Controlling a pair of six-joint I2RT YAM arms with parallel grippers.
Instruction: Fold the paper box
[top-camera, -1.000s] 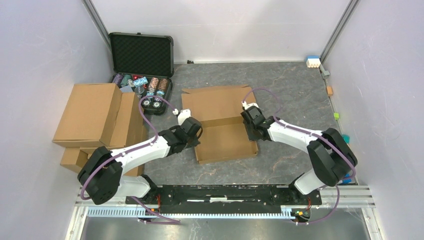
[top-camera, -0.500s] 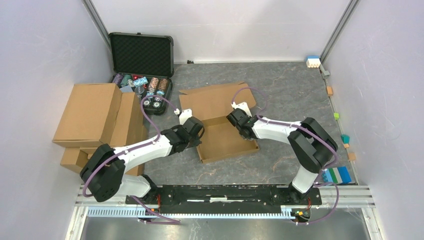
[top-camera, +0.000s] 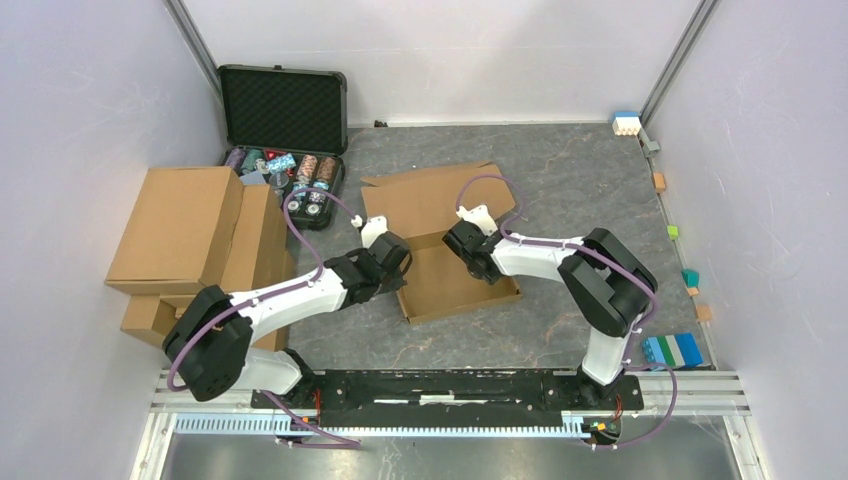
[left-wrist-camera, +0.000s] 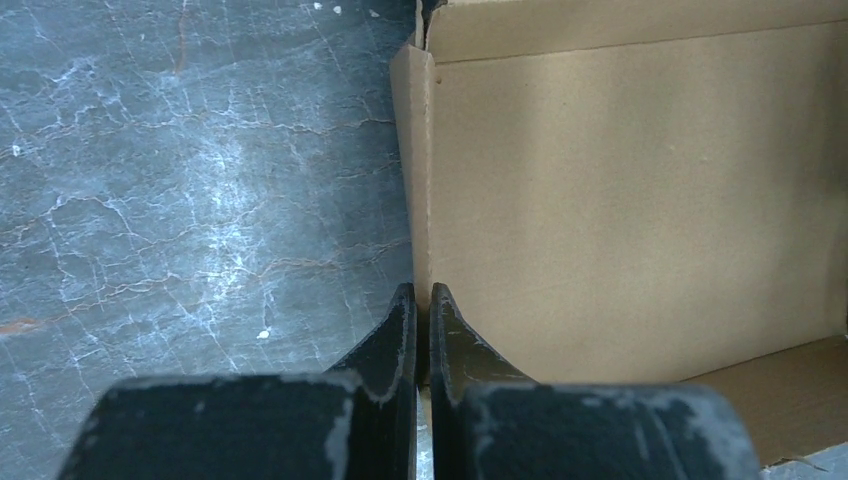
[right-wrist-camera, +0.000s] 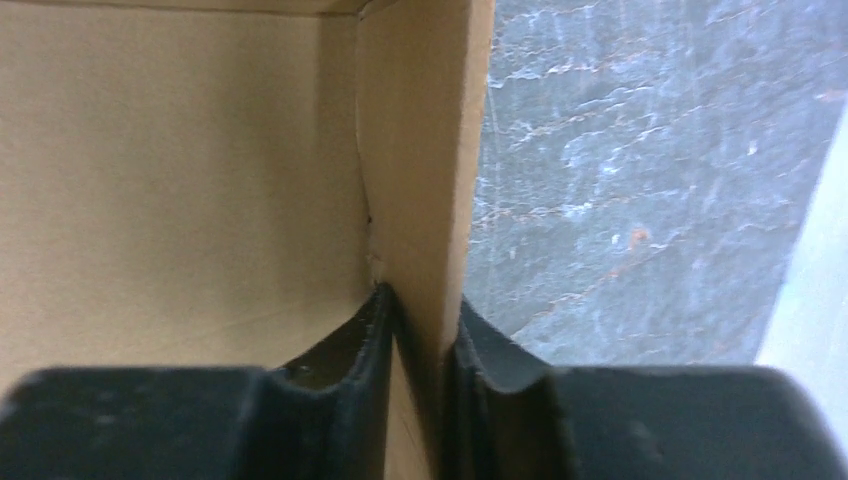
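Lying near the middle of the grey marbled table (top-camera: 570, 180), just beyond the two arms: the paper box (top-camera: 460, 290), brown cardboard, half formed into a shallow open tray with low walls up. Spread flat behind the tray, toward the back wall, a wide flap (top-camera: 425, 200) with notched corners.

Clamped on the tray's left wall, the left gripper (top-camera: 401, 277). Seen from the left wrist as two black fingers (left-wrist-camera: 398, 335) pressed nearly together on the thin upright edge of that wall, tray floor to their right, bare table to their left.

Clamped too, the right gripper (top-camera: 464, 248), on the tray's right wall. Seen from the right wrist with one finger on either side of a thicker standing cardboard panel, touching both faces, inside of the box to the left, table to the right. Cannot see the fingertips from above, hidden under the wrist.

Well apart at the far left corner, a black case (top-camera: 283, 100) standing open with foam in its lid; beside it a pile of cartons (top-camera: 185, 230) against the left wall. Along the right edge, small coloured blocks (top-camera: 672, 350).
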